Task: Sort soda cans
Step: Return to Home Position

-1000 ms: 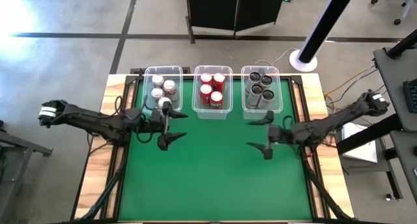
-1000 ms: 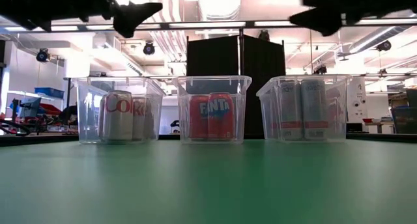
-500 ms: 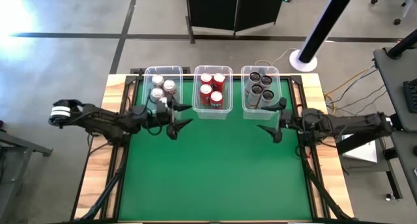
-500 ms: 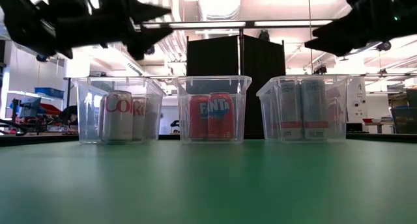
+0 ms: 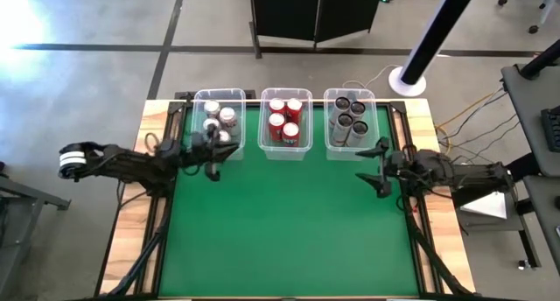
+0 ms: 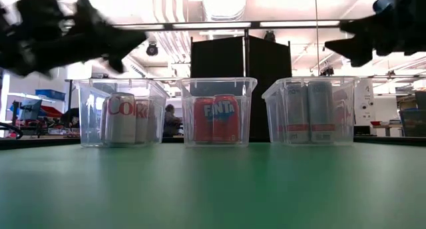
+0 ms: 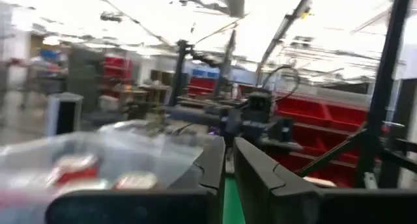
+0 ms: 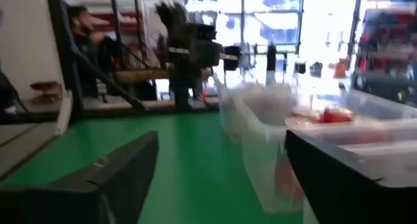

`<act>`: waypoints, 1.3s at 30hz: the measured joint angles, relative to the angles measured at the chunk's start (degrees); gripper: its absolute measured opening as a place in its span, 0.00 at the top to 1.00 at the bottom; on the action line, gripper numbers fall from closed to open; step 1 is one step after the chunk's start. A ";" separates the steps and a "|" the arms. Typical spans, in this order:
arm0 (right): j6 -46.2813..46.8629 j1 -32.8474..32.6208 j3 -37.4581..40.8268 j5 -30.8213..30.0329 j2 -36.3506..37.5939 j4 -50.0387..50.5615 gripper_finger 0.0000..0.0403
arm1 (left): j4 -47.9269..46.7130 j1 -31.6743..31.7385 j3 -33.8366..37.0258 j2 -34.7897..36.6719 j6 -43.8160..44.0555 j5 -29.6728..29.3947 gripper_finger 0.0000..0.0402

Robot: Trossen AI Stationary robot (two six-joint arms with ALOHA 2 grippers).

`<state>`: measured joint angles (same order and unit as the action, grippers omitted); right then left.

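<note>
The green-covered table with wooden borders is taken in whole from straight above, well off, in the high view. In the low view the same green surface is crossed level, at table-top height, facing the three clear rectangular plastic bins and the room behind. These bins are shared by every view. They are caught close and side-on from the wrists of the dark left arm and the dark right arm.

Clear plastic bins — shiny metal soda cans
</note>
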<state>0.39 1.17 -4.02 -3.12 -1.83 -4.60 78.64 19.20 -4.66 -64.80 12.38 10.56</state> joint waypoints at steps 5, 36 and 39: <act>-0.88 0.00 1.48 3.15 1.88 -1.36 0.43 | -2.79 -0.63 3.37 4.02 1.63 2.62 0.99; -10.50 0.35 3.22 -6.00 -11.34 1.74 0.97 | -10.25 7.06 4.12 9.10 6.39 7.87 1.00; -14.88 0.33 3.28 -5.93 -12.89 2.22 0.97 | -16.41 4.69 4.10 15.44 4.56 3.11 1.00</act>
<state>-14.49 1.50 -0.73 -9.05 -14.71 -2.39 62.23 23.89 -0.56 -49.36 16.94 13.67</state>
